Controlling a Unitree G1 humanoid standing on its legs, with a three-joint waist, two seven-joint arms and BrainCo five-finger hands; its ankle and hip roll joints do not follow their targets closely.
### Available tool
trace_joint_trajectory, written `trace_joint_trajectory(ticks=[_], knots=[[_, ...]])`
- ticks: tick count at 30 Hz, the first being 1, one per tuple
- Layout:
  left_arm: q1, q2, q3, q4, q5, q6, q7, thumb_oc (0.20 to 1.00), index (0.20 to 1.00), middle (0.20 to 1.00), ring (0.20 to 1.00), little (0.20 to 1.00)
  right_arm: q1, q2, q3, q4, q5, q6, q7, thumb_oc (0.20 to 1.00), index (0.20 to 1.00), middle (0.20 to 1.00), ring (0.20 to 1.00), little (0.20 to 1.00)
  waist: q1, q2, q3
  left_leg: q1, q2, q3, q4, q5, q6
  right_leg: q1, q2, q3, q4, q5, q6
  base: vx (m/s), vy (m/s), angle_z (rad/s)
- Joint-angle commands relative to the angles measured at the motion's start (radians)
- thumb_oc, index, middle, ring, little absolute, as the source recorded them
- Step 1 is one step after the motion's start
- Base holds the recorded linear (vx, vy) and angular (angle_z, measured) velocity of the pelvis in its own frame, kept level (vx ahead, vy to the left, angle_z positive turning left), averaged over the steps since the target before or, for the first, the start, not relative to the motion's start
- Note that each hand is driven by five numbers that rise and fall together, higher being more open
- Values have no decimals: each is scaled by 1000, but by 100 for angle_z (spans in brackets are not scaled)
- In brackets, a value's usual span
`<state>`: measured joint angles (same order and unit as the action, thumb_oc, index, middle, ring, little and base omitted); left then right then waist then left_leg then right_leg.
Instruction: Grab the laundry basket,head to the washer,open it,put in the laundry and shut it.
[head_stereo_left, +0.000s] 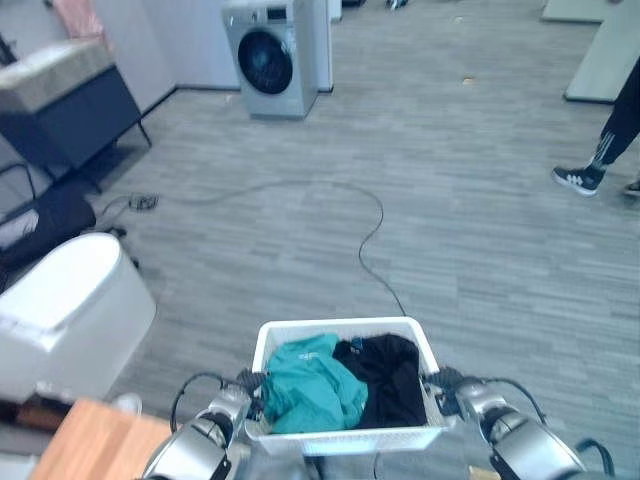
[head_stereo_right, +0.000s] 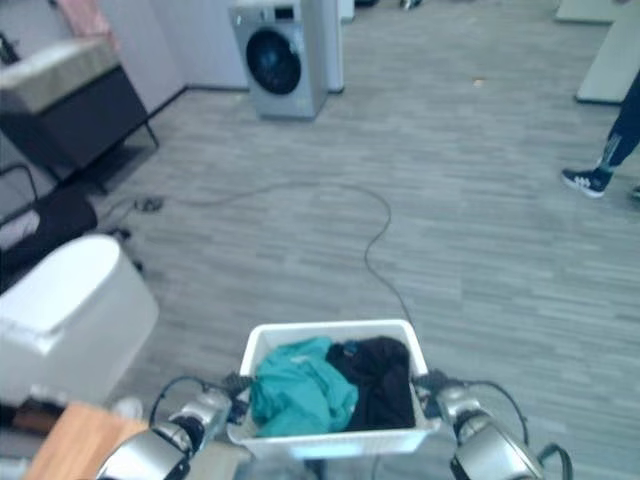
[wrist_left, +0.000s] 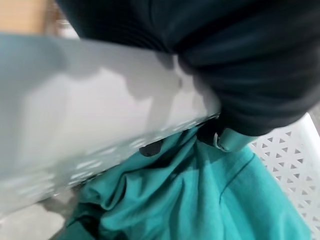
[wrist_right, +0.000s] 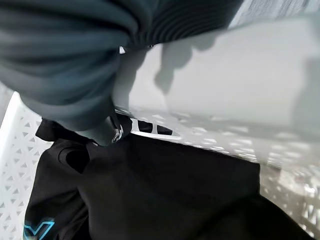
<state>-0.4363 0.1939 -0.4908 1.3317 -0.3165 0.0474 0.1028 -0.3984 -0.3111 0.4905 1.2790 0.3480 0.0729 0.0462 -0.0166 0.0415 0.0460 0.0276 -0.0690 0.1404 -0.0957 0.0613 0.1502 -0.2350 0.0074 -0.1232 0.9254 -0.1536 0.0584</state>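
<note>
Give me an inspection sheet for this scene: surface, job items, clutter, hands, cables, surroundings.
Surface: grey plank floor.
Job items: white laundry basket carried between both hands, holding a teal garment and a black garment; washer far ahead, door shut.
Clutter: white rounded bin to the left; wooden surface at lower left.
Hands: left hand and right hand at the basket's side rims; fingers hidden.
Cables: black cable lying across the floor towards the basket.
Surroundings: dark cabinet at left; a person's leg and shoe at right.
</note>
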Motion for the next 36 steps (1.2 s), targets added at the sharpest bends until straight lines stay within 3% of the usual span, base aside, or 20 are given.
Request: trace_joint_trajectory(ticks=[1, 3, 4, 5, 9, 12, 14, 15, 16, 18, 20, 22, 24, 26, 27, 29, 31, 33, 34, 36], knots=[[-175, -14, 69, -17, -89, -57, -32, 200, 200, 200, 200, 200, -131, 17, -86, -45, 115, -48, 93, 200, 200, 200, 200, 200, -23, -2, 50, -51, 18, -38, 31, 21, -96, 89, 27, 172, -317, 237, 73, 317, 76, 43], [-184, -6, 70, -22, -94, -56, -35, 200, 200, 200, 200, 200, -137, 16, -89, -44, 124, -46, 90, 200, 200, 200, 200, 200, -30, 1, 57, -35, 24, -39, 25, 20, -96, 55, 21, 140, -326, 231, 77, 296, 57, 76], [-202, -4, 69, -7, -94, -53, -44, 200, 200, 200, 200, 200, -146, 28, -89, -33, 154, -46, 85, 200, 200, 200, 200, 200, -38, 7, 56, 4, 27, -34, 10, -4, -114, 27, -20, 30, -508, 157, 51, 695, -3, 72], [-217, -3, 71, 14, -86, -52, -49, 200, 200, 200, 200, 200, -151, 19, -84, -23, 178, -47, 95, 200, 200, 200, 200, 200, -68, -6, 62, 57, 3, -71, 8, -45, -125, -4, 22, 66, -714, 190, 53, 627, -24, 49], [-231, 0, 70, 27, -58, -54, -61, 200, 200, 200, 200, 200, -151, 13, -92, -18, 178, -42, 94, 200, 200, 200, 200, 200, -100, -28, 61, 132, -2, -116, 8, -108, -137, -62, -3, 96, -916, 289, 77, 451, -88, 40], [-211, -8, 78, 49, -40, -48, -81, 200, 200, 200, 200, 200, -122, -9, -87, -23, 166, -27, 117, 200, 200, 200, 200, 200, -147, -35, 35, 198, 16, -167, 114, -153, -158, -40, 18, 181, -865, 311, 58, 667, -204, 69], [-189, -22, 79, 59, -40, -42, -90, 200, 200, 200, 200, 200, -102, -26, -84, -22, 159, -22, 123, 200, 200, 200, 200, 200, -160, -26, 23, 157, 41, -150, 324, -82, -200, 16, 36, 179, -853, 297, 24, 471, -205, 54], [-189, -22, 79, 59, -40, -42, -90, 200, 200, 200, 200, 200, -102, -26, -84, -22, 159, -22, 123, 200, 200, 200, 200, 200, -162, -28, 20, 154, 39, -151, 323, -80, -200, 13, 34, 178, -854, 298, 24, 474, -308, 76], [-170, -31, 70, 60, -31, -31, -100, 200, 200, 200, 200, 200, -76, -41, -98, -15, 154, -21, 118, 200, 200, 200, 200, 200, -166, -49, 18, 47, 85, -92, 576, 44, -238, 90, 19, 158, -885, 280, -11, 444, -334, 57], [-179, -29, 65, 59, -33, -29, -95, 200, 200, 200, 200, 200, -69, -49, -89, -20, 153, -22, 112, 200, 200, 200, 200, 200, -145, -75, 23, -55, 114, -38, 730, 61, -231, 169, 16, 160, -915, 250, -41, 504, -349, 39], [-193, -34, 62, 62, -41, -26, -90, 200, 200, 200, 200, 200, -76, -57, -85, -4, 155, -16, 97, 200, 200, 200, 200, 200, -112, -89, 37, -162, 85, 6, 755, 25, -219, 224, 8, 166, -929, 231, -47, 361, -144, -2], [-192, -37, 66, 57, -44, -29, -88, 200, 200, 200, 200, 200, -69, -62, -90, -9, 152, -17, 99, 200, 200, 200, 200, 200, -89, -93, 36, -230, 72, 52, 602, 14, -203, 273, 4, 170, -949, 219, -37, 454, -55, -36], [-188, -33, 69, 53, -38, -36, -86, 200, 200, 200, 200, 200, -57, -68, -102, -11, 155, -23, 101, 200, 200, 200, 200, 200, -68, -76, 37, -238, 77, 58, 308, 37, -187, 326, 16, 180, -968, 192, -21, 537, 31, -11], [-184, -29, 70, 51, -37, -41, -86, 200, 200, 200, 200, 200, -51, -69, -104, -13, 152, -28, 101, 200, 200, 200, 200, 200, -57, -63, 38, -230, 75, 37, 175, 70, -191, 355, 26, 186, -971, 174, -15, 536, 42, -59], [-167, -21, 75, 49, -35, -50, -89, 200, 200, 200, 200, 200, -50, -65, -96, -13, 144, -38, 111, 200, 200, 200, 200, 200, -24, -44, 39, -331, 95, -24, 8, 89, -213, 424, 32, 216, -963, 116, -15, 713, 53, -59], [-133, -6, 87, 54, -38, -48, -95, 200, 200, 200, 200, 200, -56, -50, -83, 3, 132, -22, 131, 200, 200, 200, 200, 200, -2, -28, 15, -290, 117, 17, 8, 124, -205, 509, 22, 270, -939, 45, -11, 983, 143, -68], [-111, -5, 79, 54, -38, -50, -90, 200, 200, 200, 200, 200, -42, -28, -90, 2, 129, -20, 147, 200, 200, 200, 200, 200, 30, -38, -30, -264, 69, -55, 26, 174, -187, 532, -29, 292, -861, 33, 9, 977, 280, -50], [-92, -12, 68, 43, -26, -53, -89, 200, 200, 200, 200, 200, -12, -21, -102, -8, 117, -19, 162, 200, 200, 200, 200, 200, 39, -62, -51, -247, 32, -45, 76, 119, -147, 485, -83, 296, -703, 166, 65, 774, 284, -61], [-90, -16, 59, 33, -29, -52, -85, 200, 200, 200, 200, 200, -8, -17, -111, -1, 104, -21, 164, 200, 200, 200, 200, 200, 41, -60, -32, -193, 15, -44, 91, 87, -121, 374, -93, 287, -476, 354, 92, 477, 193, -79], [-92, -15, 55, 29, -28, -52, -87, 200, 200, 200, 200, 200, -19, -13, -110, -1, 92, -17, 162, 200, 200, 200, 200, 200, 36, -48, -16, -152, 23, -35, 83, 73, -113, 320, -90, 254, -387, 399, 96, 320, 161, -37]])
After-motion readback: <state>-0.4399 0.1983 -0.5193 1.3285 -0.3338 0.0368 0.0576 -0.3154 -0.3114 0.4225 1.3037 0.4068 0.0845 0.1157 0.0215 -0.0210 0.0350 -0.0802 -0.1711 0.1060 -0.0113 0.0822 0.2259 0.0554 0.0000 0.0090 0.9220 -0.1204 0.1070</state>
